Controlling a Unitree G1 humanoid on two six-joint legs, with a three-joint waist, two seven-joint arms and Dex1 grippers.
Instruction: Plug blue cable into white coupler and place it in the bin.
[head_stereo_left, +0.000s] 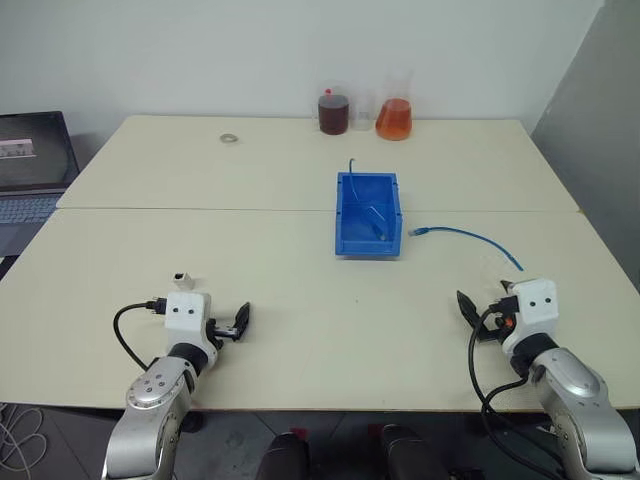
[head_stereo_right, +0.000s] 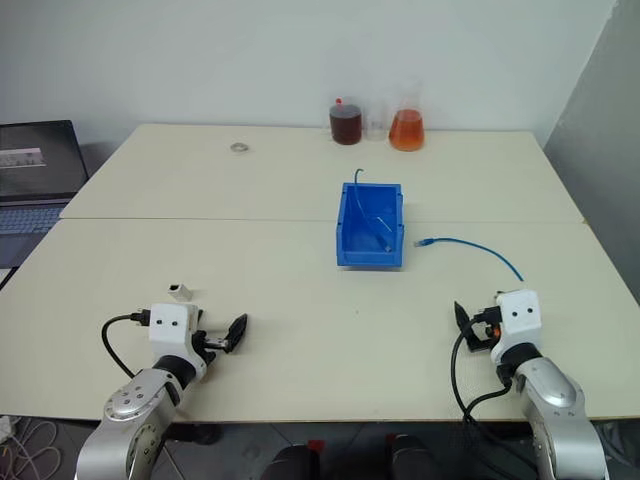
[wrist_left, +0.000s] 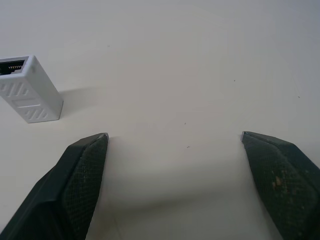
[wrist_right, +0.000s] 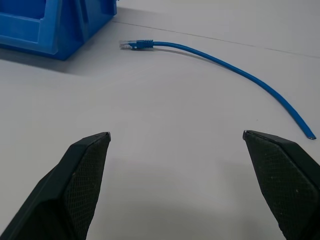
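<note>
Left eye view: both end effectors (head_stereo_left: 228, 326) (head_stereo_left: 478, 318) gape over bare table (head_stereo_left: 330, 330) near its front edge.

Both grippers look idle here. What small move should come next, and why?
Probably ease the open right gripper forward to the blue cable, which lies loose on the table right of the bin. The white coupler stands untouched beside the open left gripper, so nothing is held yet.

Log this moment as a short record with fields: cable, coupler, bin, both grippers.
blue cable: loose on the table right of the bin, plug end toward the bin, unplugged
white coupler: on the table by the left gripper, apart from its fingers
bin: mid-table, another blue cable inside
left gripper: open, empty
right gripper: open, empty
</note>
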